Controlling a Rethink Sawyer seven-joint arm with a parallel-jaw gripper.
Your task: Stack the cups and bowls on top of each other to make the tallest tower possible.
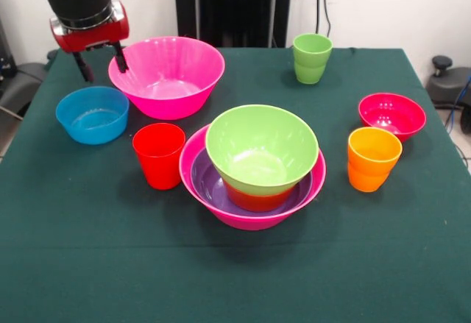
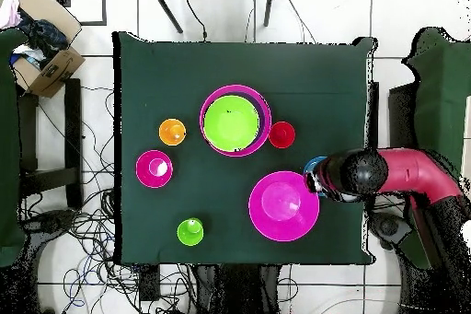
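Gripper [image 1: 101, 65] hanging with both dark fingers spread apart and nothing between them, just above the far rim of the blue bowl [image 1: 92, 114], squeezed in next to the loose hot-pink bowl [image 1: 167, 75]. Seems lined up for grabbing the blue one, judging by position alone.

Tower [image 1: 254, 165] parked mid-table already: big pink base bowl [image 1: 193, 172], purple bowl [image 1: 207, 179] nested inside, orange-red bowl [image 1: 257, 199] on that, lime green bowl [image 1: 261, 146] on top. Everything else loose: red cup [image 1: 158, 154] just beside the tower, orange cup [image 1: 373, 158] and crimson bowl [image 1: 391, 115] off to the other side, green cup [image 1: 312, 57] near the far edge.

Tips for doing this step right:
- Straddle the blue rim, one finger inside and one outside. Pinching thin glossy plastic from a bad angle likely ends in a slip.
- Watch the pink bowl's wall on that side. Looks very close in the front view, so an outside finger could nudge it.
- Come straight down, close firmly, lift clear before heading toward the tower.
- Probably better flipped or set into the green bowl centred, otherwise wobble city.

Overhead view mostly blocked by the arm, blue bowl only peeking out [image 2: 315, 165].
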